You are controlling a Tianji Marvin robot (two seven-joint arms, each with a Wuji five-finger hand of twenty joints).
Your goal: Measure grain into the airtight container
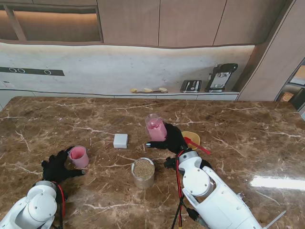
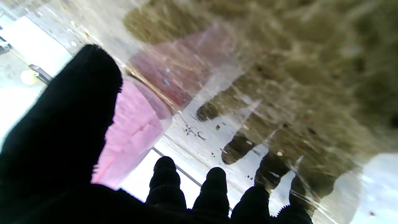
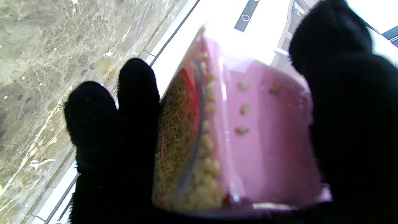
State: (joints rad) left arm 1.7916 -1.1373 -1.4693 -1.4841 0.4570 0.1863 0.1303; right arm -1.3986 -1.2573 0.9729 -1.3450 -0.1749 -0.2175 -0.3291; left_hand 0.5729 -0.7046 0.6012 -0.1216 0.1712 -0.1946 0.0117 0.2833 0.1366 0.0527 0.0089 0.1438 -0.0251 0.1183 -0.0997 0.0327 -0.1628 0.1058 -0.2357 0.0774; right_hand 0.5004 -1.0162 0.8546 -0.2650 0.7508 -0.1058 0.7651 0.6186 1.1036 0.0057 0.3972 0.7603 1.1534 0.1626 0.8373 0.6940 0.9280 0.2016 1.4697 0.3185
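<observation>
The pink translucent plastic jar with grain inside (image 1: pixel 156 128) is held tilted off the brown marble counter (image 1: pixel 238 124) by the black-gloved right hand (image 1: pixel 172 139), whose fingers and thumb are wrapped round its wall; the right wrist view shows grain banked against one side of the jar. The round clear container of brown grain (image 1: pixel 143 172) stands upright toward 7 o'clock of the jar, nearer to me and just left of the right wrist. That offset is what a pour would have to close, as I judge it. At 9 o'clock from that container, the left hand (image 1: pixel 57 166) is wide open at a small pink cup (image 1: pixel 78 156), thumb beside it, not yet holding it. A white block (image 1: pixel 120 140) lies between.
</observation>
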